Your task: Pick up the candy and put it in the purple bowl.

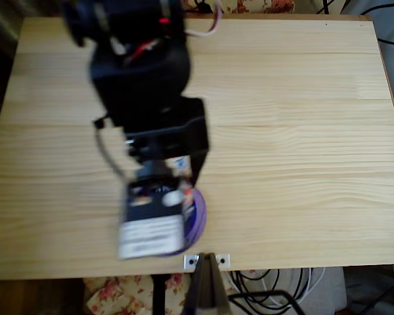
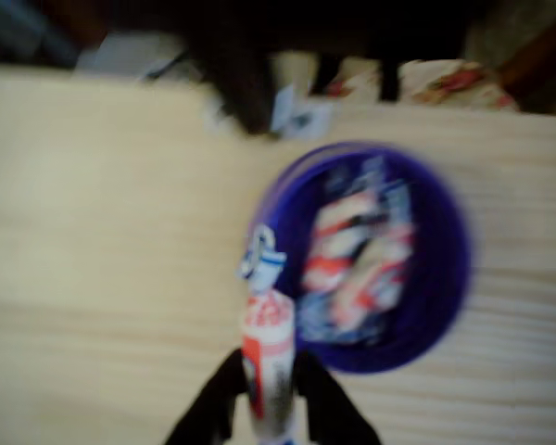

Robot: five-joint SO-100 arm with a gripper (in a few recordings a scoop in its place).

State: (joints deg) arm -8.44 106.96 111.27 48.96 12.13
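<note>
Carry step, I judge. Table point(image 1: 302, 131), then purple bowl point(image 2: 435, 278) already holding sweets. My gripper point(image 2: 269, 389) is clamped on the candy point(image 2: 267, 343), poised at the bowl's rim. Next I need it further over the bowl before I let go.

Both views are soft and motion-blurred. In the overhead view the pale wood worktop point(image 1: 302, 131) is evenly and brightly lit, its grain fairly clear away from the hand, while the dark arm point(image 1: 144, 79) smears into a nearly featureless black mass. In the wrist view everything is blurred: the purple bowl point(image 2: 445, 278) just beyond the hand point(image 2: 269, 394) has a smeared rim, and the strip behind it is dim and indistinct.
</note>
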